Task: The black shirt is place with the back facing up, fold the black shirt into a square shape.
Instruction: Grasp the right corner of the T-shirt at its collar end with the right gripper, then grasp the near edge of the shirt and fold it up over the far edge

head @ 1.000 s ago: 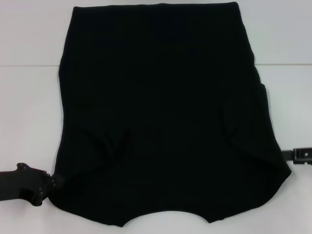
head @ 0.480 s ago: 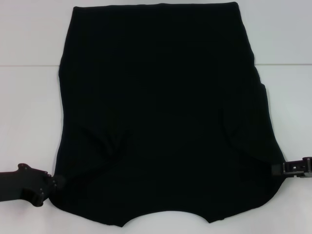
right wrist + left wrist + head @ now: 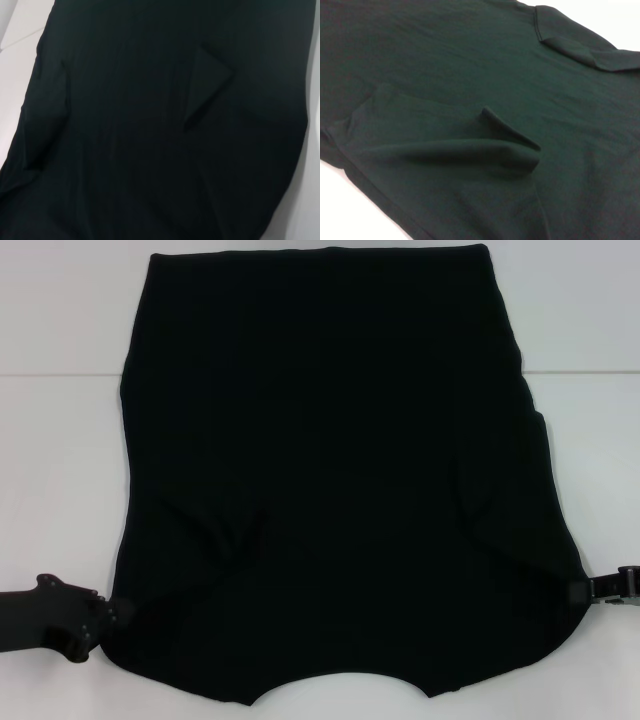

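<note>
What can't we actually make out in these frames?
- Left claw, head view: its tips meet the black shirt edge, black on black, so open or shut is unreadable.
- Right claw, head view: same, and its arm is cut off by the picture's edge.
- Both wrist views: only cloth, no fingers.

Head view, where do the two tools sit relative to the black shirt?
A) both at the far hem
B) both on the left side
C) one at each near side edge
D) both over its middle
C: the left tool and right tool sit at opposite near edges of the black shirt.
</note>
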